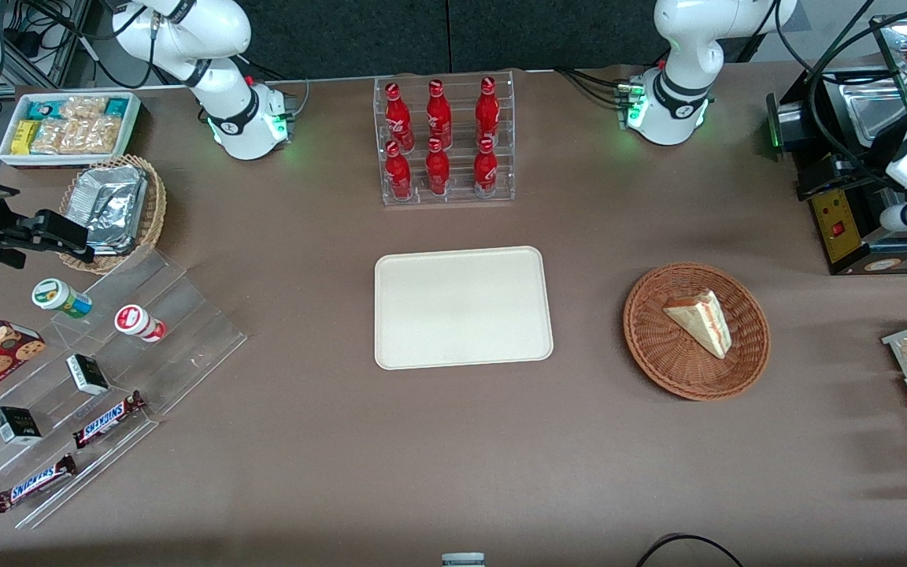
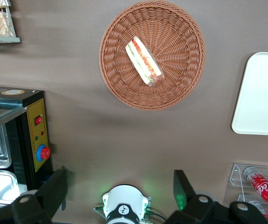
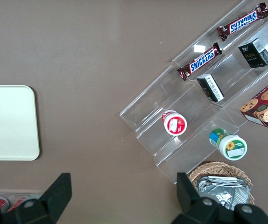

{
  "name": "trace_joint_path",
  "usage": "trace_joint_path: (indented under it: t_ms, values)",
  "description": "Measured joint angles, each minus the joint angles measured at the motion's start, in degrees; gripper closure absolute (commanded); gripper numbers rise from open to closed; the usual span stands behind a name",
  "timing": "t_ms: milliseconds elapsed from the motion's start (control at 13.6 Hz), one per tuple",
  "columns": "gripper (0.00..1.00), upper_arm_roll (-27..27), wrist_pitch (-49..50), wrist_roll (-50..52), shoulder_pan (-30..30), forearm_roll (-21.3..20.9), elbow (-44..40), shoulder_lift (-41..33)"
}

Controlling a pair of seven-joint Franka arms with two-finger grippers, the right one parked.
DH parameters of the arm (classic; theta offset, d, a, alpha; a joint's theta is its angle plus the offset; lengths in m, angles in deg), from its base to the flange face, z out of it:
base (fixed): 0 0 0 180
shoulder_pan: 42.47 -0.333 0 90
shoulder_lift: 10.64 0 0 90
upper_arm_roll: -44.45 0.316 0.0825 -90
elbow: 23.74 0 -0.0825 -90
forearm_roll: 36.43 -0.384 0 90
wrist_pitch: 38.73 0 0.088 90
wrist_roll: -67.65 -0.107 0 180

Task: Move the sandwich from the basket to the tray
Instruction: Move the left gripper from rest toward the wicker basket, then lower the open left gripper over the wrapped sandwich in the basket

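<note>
Sandwich (image 1: 700, 320) lies in the basket (image 1: 658, 358), off-centre, cut edge showing red and green layers in the wrist view. Toward the parked arm's end sits the tray (image 1: 463, 308), well apart from the basket with bare table (image 1: 587, 441) between. High above the table, the gripper (image 2: 120, 189) has its 2 fingers (image 2: 54, 186) spread wide around nothing. Its arm is cut off at the front view's edge.
</note>
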Motion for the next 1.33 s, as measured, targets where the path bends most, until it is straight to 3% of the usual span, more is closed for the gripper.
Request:
trace_joint_path:
  t_ms: [516,959,1328]
  values:
    - [0.00,0.1,-2.7,0.0,0.0,-0.2,3.4,0.6]
    - [0.00,0.1,-18.8,1.0,0.0,-0.2,15.0,1.6]
    - [0.00,-0.2,-33.5,13.6,0.6,-0.2,25.2,3.6]
